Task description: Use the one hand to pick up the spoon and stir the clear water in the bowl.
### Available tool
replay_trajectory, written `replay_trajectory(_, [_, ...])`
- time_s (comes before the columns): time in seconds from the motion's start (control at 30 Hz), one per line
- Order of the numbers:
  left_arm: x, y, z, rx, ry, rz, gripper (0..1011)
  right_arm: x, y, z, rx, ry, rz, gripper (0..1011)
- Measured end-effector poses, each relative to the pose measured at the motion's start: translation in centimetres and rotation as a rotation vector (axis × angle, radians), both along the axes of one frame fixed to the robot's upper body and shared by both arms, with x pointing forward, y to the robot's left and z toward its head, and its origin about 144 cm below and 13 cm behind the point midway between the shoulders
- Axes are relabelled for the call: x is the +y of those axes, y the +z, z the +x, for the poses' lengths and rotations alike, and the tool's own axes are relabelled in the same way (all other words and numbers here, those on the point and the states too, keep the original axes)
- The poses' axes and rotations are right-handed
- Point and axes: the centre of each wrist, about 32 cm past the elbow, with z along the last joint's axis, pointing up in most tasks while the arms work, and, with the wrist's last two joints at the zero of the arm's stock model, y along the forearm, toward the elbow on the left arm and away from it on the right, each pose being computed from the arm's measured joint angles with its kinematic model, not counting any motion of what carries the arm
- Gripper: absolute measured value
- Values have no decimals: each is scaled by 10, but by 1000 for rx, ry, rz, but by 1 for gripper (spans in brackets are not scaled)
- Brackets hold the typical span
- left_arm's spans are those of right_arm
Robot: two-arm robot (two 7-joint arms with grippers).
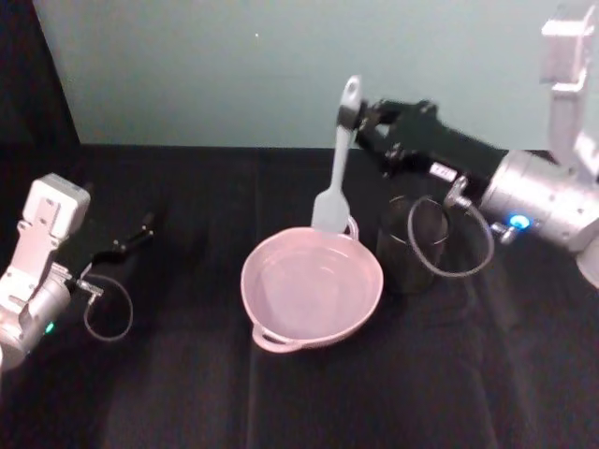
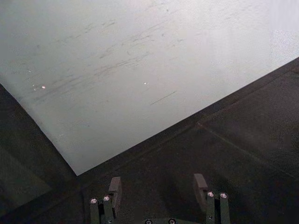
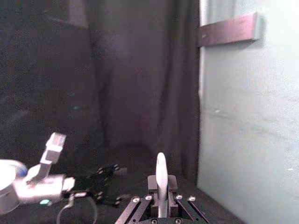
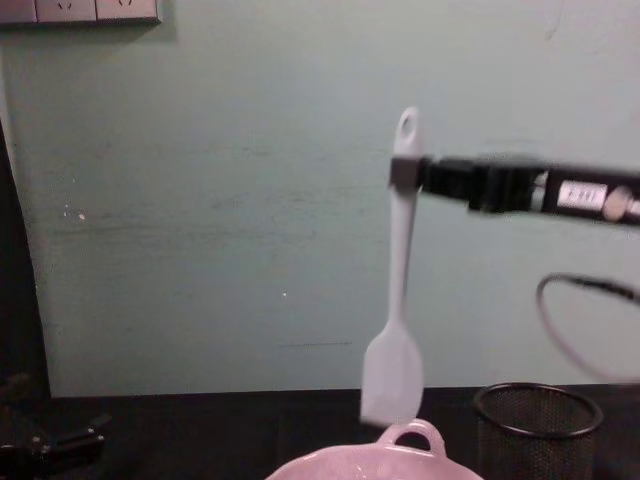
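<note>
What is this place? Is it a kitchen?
Probably a robot test room, not a kitchen: a table draped in black cloth, a bare pale green wall, and the right gripper holding a spoon above the rim of a pink bowl.

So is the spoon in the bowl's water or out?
Out. The right gripper holds the spoon upright, its scoop hanging above the pink bowl by the far rim.
</note>
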Motion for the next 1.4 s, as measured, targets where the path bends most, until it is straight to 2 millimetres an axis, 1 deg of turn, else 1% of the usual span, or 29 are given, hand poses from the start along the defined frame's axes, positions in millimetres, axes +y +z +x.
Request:
replay_trajectory(0.03, [0,0,0,0,0,0,1011,3,-9,1,4,19,-2,119])
replay_trajectory(0.1, [0,0,0,0,0,0,1011,6,-17,1,15,38,-7,119])
replay_trajectory(0.2, [0,0,0,0,0,0,1011,7,-37,0,33,60,-22,119])
replay_trajectory(0.3, [0,0,0,0,0,0,1011,4,-51,-1,52,61,-30,119])
replay_trajectory(0.43, [0,0,0,0,0,0,1011,0,-63,-5,74,64,-34,119])
replay_trajectory(0.63, [0,0,0,0,0,0,1011,-1,-74,-9,101,82,-28,119])
replay_trajectory(0.77, [0,0,0,0,0,0,1011,4,-79,-11,109,104,-13,119])
replay_trajectory(0.93, [0,0,0,0,0,0,1011,17,-84,-10,107,133,1,119])
replay_trajectory(1.17, [0,0,0,0,0,0,1011,39,-92,0,71,125,-2,119])
replay_trajectory(1.27, [0,0,0,0,0,0,1011,48,-98,8,33,70,-2,119])
replay_trajectory(1.4, [0,0,0,0,0,0,1011,51,-101,16,-13,-5,-7,119])
